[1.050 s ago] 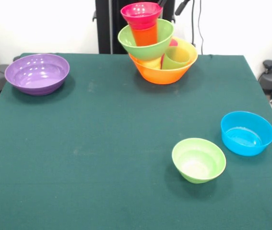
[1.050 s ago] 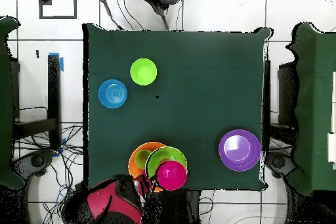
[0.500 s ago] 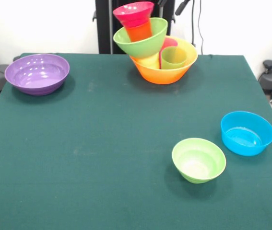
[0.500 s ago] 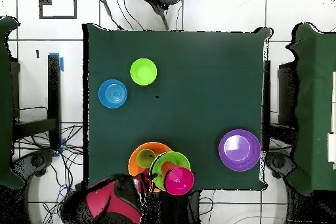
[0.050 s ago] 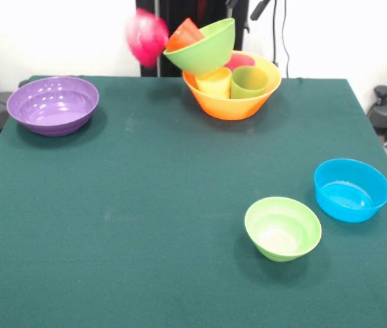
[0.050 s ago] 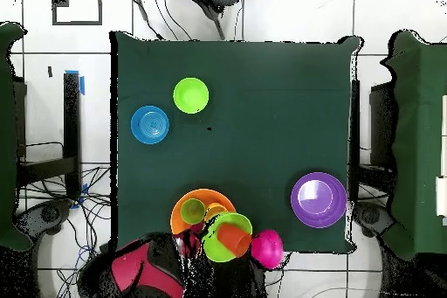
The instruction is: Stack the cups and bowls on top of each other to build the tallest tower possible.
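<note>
Toppling since a moment ago, the pink bowl (image 5: 147, 36) has left the tower and is blurred in mid-air, apart from the tilted green bowl (image 5: 203, 48), where the orange-red cup (image 5: 183, 35) now leans. Both rest on the orange bowl (image 5: 233, 104) holding yellow (image 5: 214, 82) and green (image 5: 248, 82) cups. The gripper's state cannot be told.

A dark green cloth covers the counter (image 5: 145, 205). Beyond the counter's edges lies white tiled floor (image 6: 279, 19), with loose black cables (image 6: 48, 159) beside it.
</note>
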Controlling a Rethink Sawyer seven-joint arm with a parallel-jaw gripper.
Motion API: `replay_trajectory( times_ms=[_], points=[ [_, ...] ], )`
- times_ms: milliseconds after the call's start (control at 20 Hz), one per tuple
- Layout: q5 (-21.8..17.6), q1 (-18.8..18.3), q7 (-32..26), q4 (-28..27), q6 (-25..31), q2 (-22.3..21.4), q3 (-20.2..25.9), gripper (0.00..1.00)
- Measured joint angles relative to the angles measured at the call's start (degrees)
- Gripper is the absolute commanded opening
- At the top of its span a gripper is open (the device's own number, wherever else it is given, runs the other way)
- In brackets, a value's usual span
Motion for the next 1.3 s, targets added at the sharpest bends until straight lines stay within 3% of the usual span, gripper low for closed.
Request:
replay_trajectory(
  times_ms=[1300],
  points=[
    [0.24, 0.49, 0.0, -0.39, -0.01, 2.34, -0.62, 1.0]
  ],
)
